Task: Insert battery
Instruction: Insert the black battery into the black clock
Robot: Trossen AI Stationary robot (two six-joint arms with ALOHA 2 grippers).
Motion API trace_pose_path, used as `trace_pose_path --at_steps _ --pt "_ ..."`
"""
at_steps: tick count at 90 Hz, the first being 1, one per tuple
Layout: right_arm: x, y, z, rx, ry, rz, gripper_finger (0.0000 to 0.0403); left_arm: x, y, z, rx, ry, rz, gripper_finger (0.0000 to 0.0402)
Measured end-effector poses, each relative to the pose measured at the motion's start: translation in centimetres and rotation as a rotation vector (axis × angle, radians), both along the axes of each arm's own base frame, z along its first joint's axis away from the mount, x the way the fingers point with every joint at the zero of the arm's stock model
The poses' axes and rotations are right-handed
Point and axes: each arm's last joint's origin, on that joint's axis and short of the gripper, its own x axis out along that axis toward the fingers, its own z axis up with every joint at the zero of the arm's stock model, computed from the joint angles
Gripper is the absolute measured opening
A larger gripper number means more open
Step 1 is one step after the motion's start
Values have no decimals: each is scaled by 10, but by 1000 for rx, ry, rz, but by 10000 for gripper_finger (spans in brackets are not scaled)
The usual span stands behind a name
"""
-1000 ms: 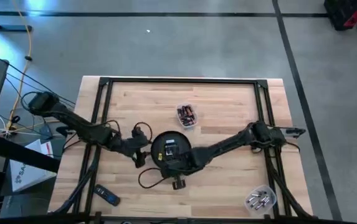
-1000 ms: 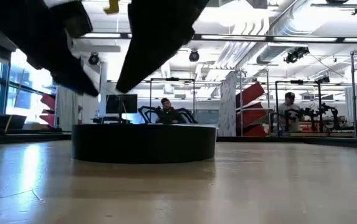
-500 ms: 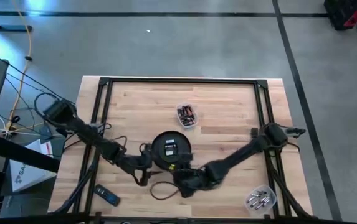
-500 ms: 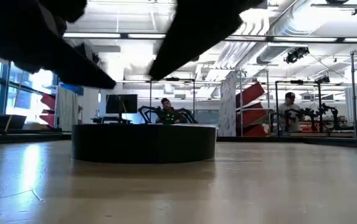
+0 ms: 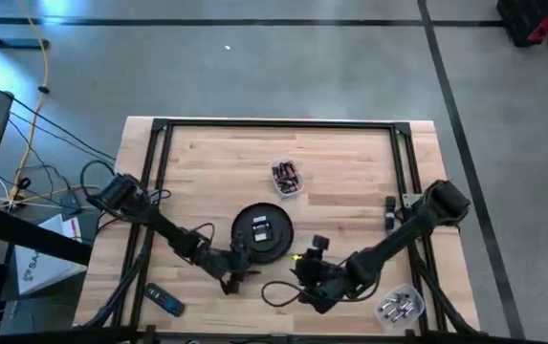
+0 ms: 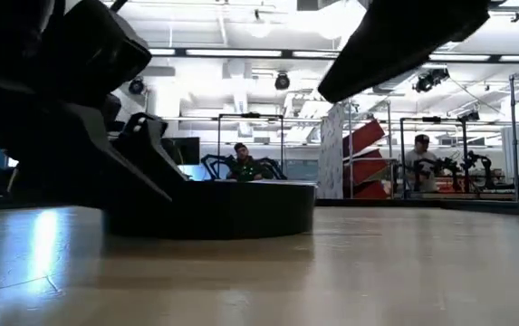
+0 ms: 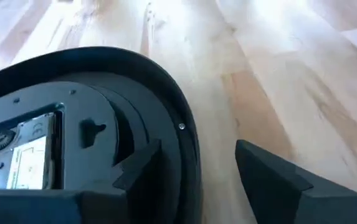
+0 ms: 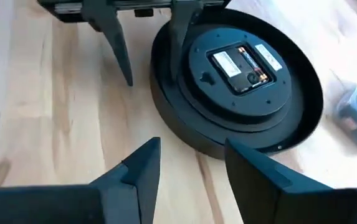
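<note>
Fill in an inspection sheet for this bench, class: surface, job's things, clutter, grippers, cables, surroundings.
Surface: wooden table, dark frame round it.
Job's things: round black clock lying back up, battery bay showing; container of batteries behind it; second container at the front right corner.
Clutter: small dark device at the front left.
Grippers: left gripper open, astride the clock's rim; right gripper open, empty, short of the clock.
Cables: black loop by the right arm.
Surroundings: people seated at far benches in the low view.

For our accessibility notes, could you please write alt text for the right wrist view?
A round black clock lies face-down on the wooden table, its battery compartment exposed. The right gripper hangs open before it; the left gripper straddles its far rim.
</note>
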Motion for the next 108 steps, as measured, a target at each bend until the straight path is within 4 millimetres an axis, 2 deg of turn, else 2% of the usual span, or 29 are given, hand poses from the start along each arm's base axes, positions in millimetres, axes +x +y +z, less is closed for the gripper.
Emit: trace_pose_path --at_steps 13,26,31,43,51,57,68,76,87,96,108 --pt "-3 5 -1 0 -28 -7 147 3 6 -3 -32 15 42 110" --pt "-4 7 0 -20 -57 -13 147 5 9 -5 -40 27 56 23" --pt "-4 8 1 -30 -67 -6 147 5 11 -6 -45 30 67 8" --pt "-3 9 2 -57 -66 20 147 7 14 -3 -84 23 104 7" --pt "-2 9 2 -111 -50 68 147 8 14 7 -100 9 103 2" --pt "-2 9 3 -183 -23 131 147 8 14 17 -113 3 102 2" --pt "2 7 4 -393 48 306 147 7 16 47 -181 -40 131 1" --pt "7 3 4 -491 83 375 152 2 20 54 -178 -17 141 1" --pt "16 -8 7 -594 90 370 169 0 21 65 -208 -42 151 0" --pt "24 -18 8 -631 103 385 191 0 20 66 -227 -38 144 0" --pt "37 -27 -4 -646 139 424 225 0 20 66 -252 -36 141 0"
